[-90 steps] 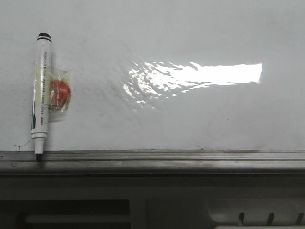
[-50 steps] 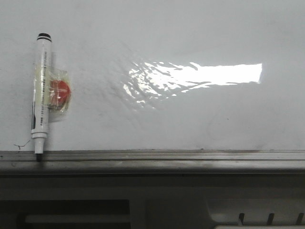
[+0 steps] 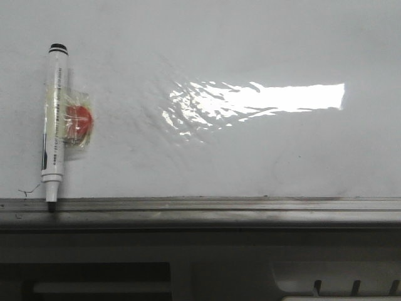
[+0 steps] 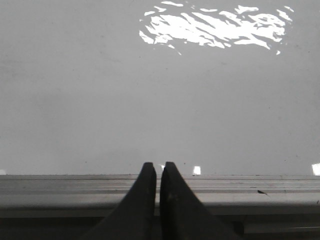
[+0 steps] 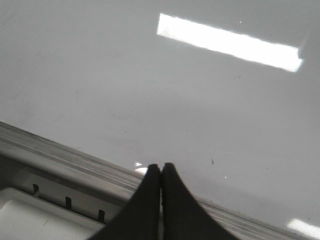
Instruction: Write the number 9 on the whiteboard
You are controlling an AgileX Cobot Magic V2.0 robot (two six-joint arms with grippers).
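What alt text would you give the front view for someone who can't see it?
A blank glossy whiteboard fills the view, with no number written on it. At its left a capped-end marker hangs upright, tip down at the grey bottom rail, taped beside a red magnet; a bright glare streaks the middle.

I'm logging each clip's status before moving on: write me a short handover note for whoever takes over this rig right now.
Left gripper: shut, empty, fingertips over the bottom rail of the whiteboard.
Right gripper: shut, empty, also near the rail.
Marker: uncapped, upright at the board's left side, fixed on with clear tape over a red magnet, tip resting on the rail. Neither gripper is near it in the front view.
Done: nothing; no 9 on the board, only faint smudges, a small scribble beside the marker tip, and the glare.
Left: take the marker, write the 9.
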